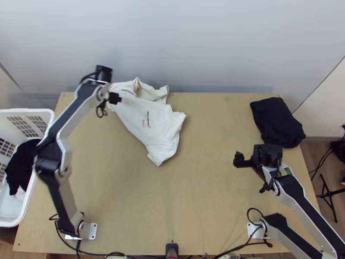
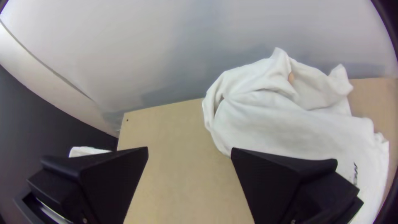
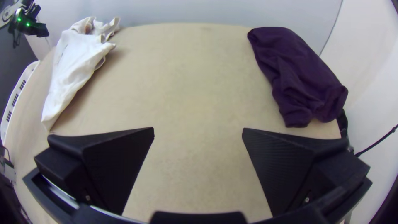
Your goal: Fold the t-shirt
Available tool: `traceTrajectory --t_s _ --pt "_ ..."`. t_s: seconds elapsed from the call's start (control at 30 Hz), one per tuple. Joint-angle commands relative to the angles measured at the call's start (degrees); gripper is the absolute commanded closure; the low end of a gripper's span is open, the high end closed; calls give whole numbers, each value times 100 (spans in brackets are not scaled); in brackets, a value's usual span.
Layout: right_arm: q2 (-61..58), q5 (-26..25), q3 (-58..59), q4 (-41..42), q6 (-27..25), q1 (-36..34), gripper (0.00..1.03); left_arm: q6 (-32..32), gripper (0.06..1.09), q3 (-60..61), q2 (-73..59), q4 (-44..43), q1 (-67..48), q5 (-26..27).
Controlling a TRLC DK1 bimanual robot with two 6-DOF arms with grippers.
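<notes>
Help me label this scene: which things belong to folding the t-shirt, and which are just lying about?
For the job:
white t-shirt
left gripper
right gripper

Lying about:
dark cloth, far right
white basket, left
black garment inside it

The left arm [image 1: 61, 194] and right arm [image 1: 311, 216] have silver-grey links with black panels and black joints [image 1: 47, 162]. White plates [image 1: 93, 231] foot them; black cables [image 1: 247, 214] loop nearby. The left gripper [image 1: 119, 98] and right gripper [image 1: 238, 159] have wedge-shaped black fingers [image 3: 286, 166], apparently finely ridged, with small screws [image 3: 307, 200].
</notes>
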State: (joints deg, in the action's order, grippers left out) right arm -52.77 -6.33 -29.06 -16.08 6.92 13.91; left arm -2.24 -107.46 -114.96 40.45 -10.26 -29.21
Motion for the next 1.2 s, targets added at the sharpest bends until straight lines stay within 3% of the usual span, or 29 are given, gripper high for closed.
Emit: traceTrajectory --t_s 0.0,0.07,0.2,0.47,0.8,1.17 --pt "-49 272 -21 -185 108 296 4 532 10 1183 1643 385 253 1603" --pt "-84 457 -21 -212 231 393 4 549 10 1474 2135 420 323 1998" --pt "-216 940 -21 -238 512 709 4 417 10 2159 3085 622 297 2121" --pt "-1156 958 -337 245 600 1623 4 13 10 3794 4693 622 631 2130" --pt "-3459 721 -1946 236 249 2907 5 -664 10 4796 6284 886 1369 2121" --pt "-3890 958 -2745 544 240 2854 5 -611 10 4892 6917 1536 1615 2095"
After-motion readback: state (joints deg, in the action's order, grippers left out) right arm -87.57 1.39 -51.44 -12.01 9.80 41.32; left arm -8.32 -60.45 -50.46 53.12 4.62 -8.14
